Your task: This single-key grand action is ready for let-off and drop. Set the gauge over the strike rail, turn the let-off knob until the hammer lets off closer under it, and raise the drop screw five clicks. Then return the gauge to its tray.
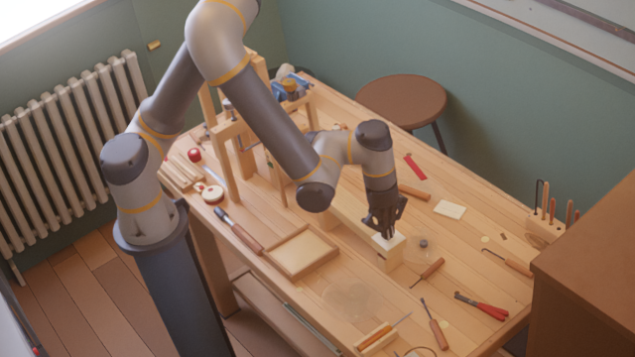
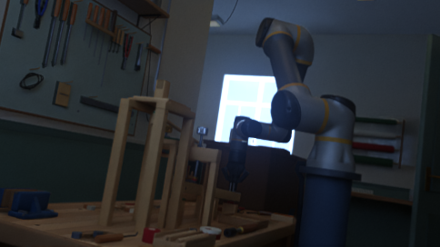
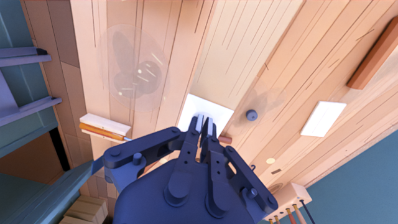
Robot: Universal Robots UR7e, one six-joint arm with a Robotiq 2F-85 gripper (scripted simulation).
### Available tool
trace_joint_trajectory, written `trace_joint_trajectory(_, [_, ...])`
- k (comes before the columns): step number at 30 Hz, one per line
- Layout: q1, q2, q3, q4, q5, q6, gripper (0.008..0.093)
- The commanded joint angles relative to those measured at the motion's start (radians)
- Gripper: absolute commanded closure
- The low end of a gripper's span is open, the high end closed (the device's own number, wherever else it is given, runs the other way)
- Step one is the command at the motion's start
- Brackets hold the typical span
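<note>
The white key front sits at the near end of the long wooden key, raised on a small block on the bench. My gripper points straight down onto its top and is closed with nothing in it. The empty gauge tray lies to the left of the key. The tall wooden action frame stands at the far end of the key. I cannot make out the gauge.
The workbench is strewn with chisels, a red-handled tool, a white card and a small dark knob. A tool block stands at the right edge. A stool stands behind the bench.
</note>
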Motion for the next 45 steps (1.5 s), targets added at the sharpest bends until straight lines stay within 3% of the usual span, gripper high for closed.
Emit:
trace_joint_trajectory(1, [0.000,0.004,0.002,0.004,0.000,0.000,0.0884])
trace_joint_trajectory(45, [0.000,0.019,0.007,-0.016,0.000,0.000,0.0884])
